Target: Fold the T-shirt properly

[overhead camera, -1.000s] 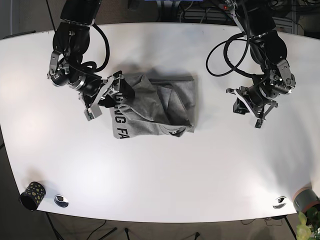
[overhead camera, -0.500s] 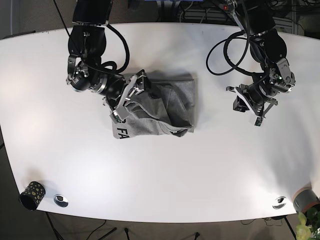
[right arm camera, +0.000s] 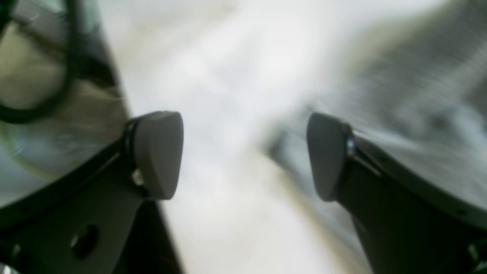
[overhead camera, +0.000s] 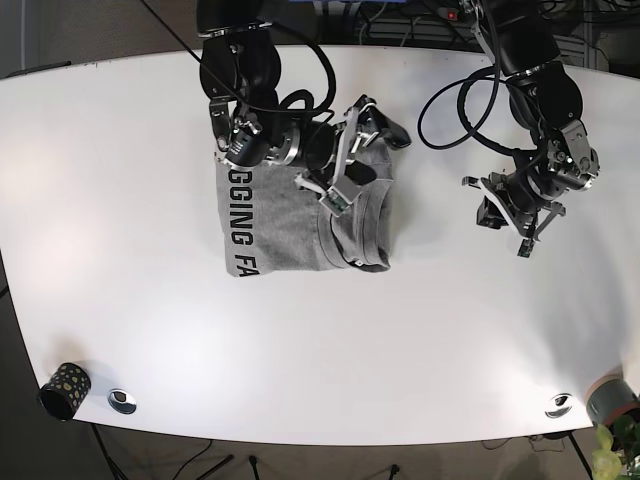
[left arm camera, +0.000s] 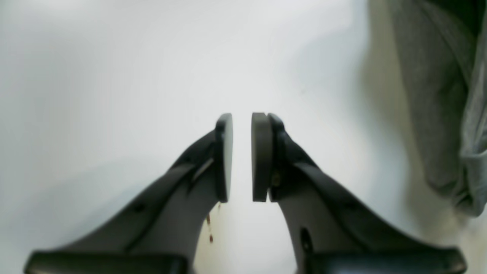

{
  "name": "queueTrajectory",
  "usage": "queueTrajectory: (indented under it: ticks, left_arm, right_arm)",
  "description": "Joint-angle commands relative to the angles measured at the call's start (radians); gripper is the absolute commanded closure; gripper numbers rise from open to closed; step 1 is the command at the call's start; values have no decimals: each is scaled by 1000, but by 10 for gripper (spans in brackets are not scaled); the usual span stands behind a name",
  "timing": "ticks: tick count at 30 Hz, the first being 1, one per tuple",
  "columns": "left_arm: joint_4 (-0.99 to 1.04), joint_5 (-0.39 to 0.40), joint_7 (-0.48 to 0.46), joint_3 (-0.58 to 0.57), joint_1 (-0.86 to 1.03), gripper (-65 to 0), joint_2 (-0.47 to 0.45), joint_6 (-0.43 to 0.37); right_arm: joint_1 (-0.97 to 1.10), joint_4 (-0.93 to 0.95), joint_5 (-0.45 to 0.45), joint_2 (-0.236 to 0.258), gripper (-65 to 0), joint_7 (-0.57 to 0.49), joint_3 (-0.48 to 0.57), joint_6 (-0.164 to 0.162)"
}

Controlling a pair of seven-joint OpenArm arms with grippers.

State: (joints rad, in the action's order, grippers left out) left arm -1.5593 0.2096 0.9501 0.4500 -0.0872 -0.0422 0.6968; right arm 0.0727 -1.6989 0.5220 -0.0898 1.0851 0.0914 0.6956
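Right claw (right arm camera: 243,156), released with fingers wide apart, reaches over the grey T-shirt (overhead camera: 300,215) at the desk's (overhead camera: 320,350) 11 o'clock. Left claw (left arm camera: 242,156), nearly clenched and empty, hovers at 3 o'clock, apart from the shirt.

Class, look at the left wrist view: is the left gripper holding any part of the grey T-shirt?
No. The left gripper has nothing between its nearly closed pads, and the T-shirt lies apart at the right.
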Motion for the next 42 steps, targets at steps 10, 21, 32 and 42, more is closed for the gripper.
queueTrajectory:
  ticks: [10, 21, 32, 42]
  left_arm:
    - [-36, 15, -23, -244, -62, -75, -18, 1]
    - [-36, 14, -26, -544, -93, -75, 34, 1]
    - [-28, 12, -27, -593, -55, -69, 78, 1]
    - [41, -3, -27, -590, -18, -69, 32, 1]
  right_arm:
    - [-66, -69, 26, 91, -474, -16, -230, 3]
    - [-235, 105, 23, 196, -433, -16, -356, 3]
    - [-365, 365, 14, 252, -132, -112, -353, 3]
    - [-314, 469, 14, 321, -132, -282, -230, 3]
